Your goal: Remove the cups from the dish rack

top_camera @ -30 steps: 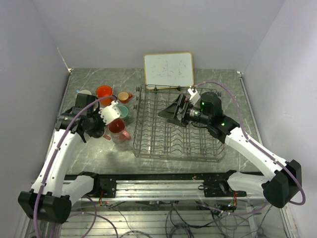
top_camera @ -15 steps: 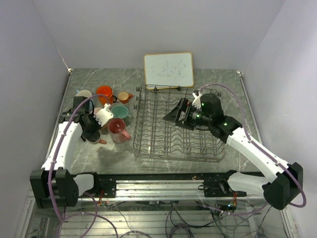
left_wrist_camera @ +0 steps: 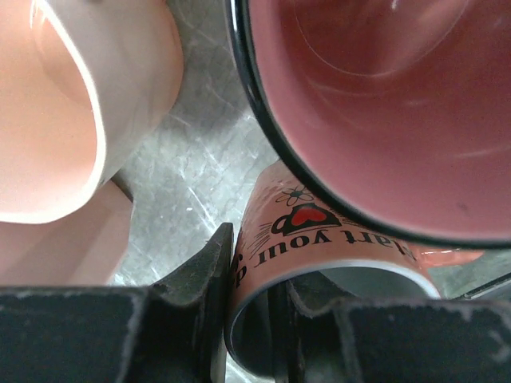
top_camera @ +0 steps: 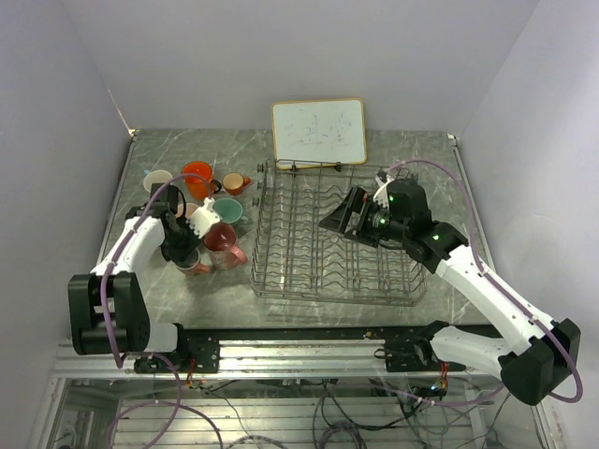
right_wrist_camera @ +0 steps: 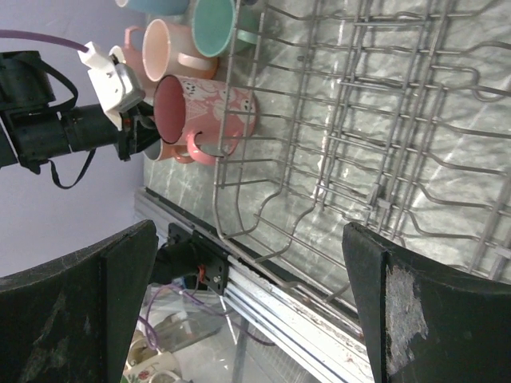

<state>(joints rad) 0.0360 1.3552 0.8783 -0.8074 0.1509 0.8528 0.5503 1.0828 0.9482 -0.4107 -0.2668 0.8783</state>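
My left gripper (top_camera: 190, 251) (left_wrist_camera: 251, 275) is shut on the rim of a salmon-pink mug with black lettering and a red heart (left_wrist_camera: 335, 235) (top_camera: 195, 267). One finger is outside the wall and one inside. The mug is low at the table, left of the dish rack (top_camera: 337, 248), close against a dark pink mug (top_camera: 222, 237) (left_wrist_camera: 383, 96). Around them stand a peach mug (left_wrist_camera: 72, 104), a mint mug (top_camera: 227, 210), a large orange mug (top_camera: 197, 173), a small orange mug (top_camera: 234, 182) and a pale mug (top_camera: 157, 178). My right gripper (top_camera: 342, 217) (right_wrist_camera: 251, 303) is wide open and empty above the rack (right_wrist_camera: 359, 120), which shows no cups.
A white framed board (top_camera: 318, 131) leans behind the rack at the back. Grey walls close the table on the left, back and right. The arms' rail (top_camera: 299, 341) runs along the near edge.
My left arm has folded back toward its base, bringing the salmon mug down beside the dark pink mug. My right gripper has drawn back a little to the right over the rack.
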